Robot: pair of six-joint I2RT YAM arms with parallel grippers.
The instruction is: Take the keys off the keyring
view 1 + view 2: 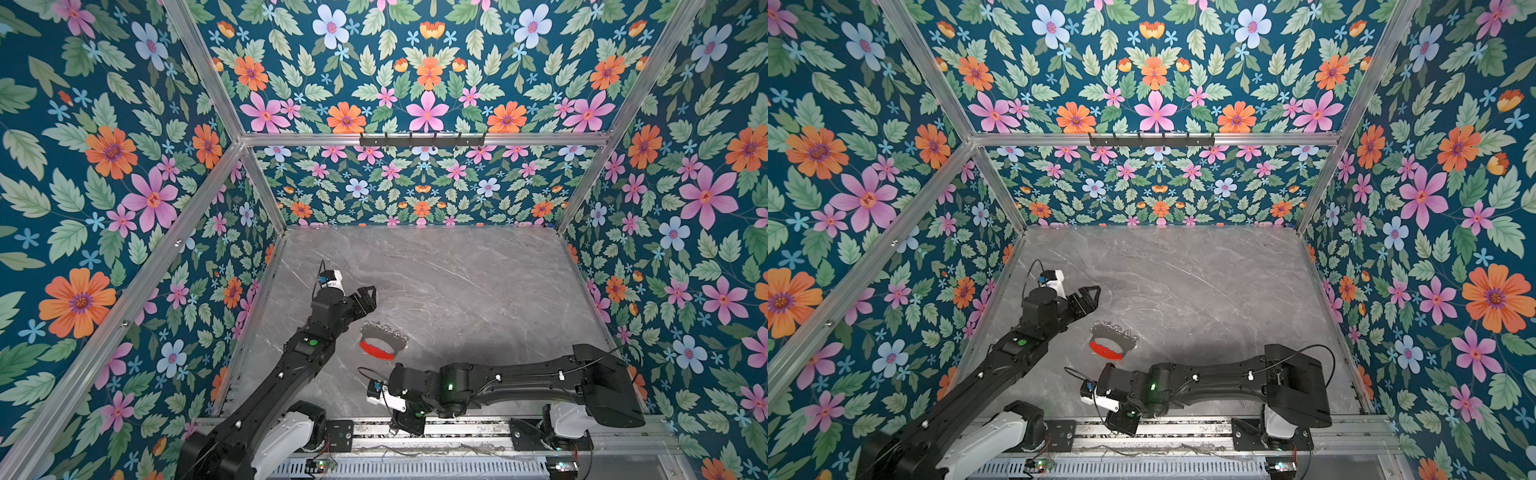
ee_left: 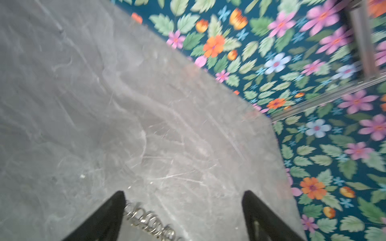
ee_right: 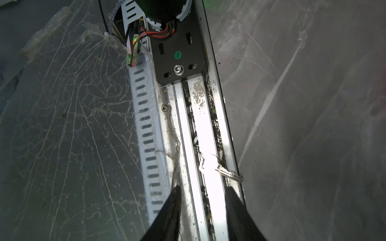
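The key (image 3: 229,173) lies on the front rail (image 3: 205,129), off the keyring (image 1: 381,340), which rests flat on the bench (image 1: 478,282). Left gripper (image 2: 183,193) jaws wide, right gripper (image 3: 203,187) narrower (both empty); removal looks done.

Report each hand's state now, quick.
Left hand: open, empty; the keyring lies free nearby.
Right hand: open, holding nothing; the key lies on the rail ahead of it.

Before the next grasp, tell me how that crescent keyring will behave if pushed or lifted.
The keyring lies flat on the smooth table, so a push would probably slide it. It looks like thin metal plate: likely stiff, awkward to pinch from above. Its silver loops may dangle when lifted.
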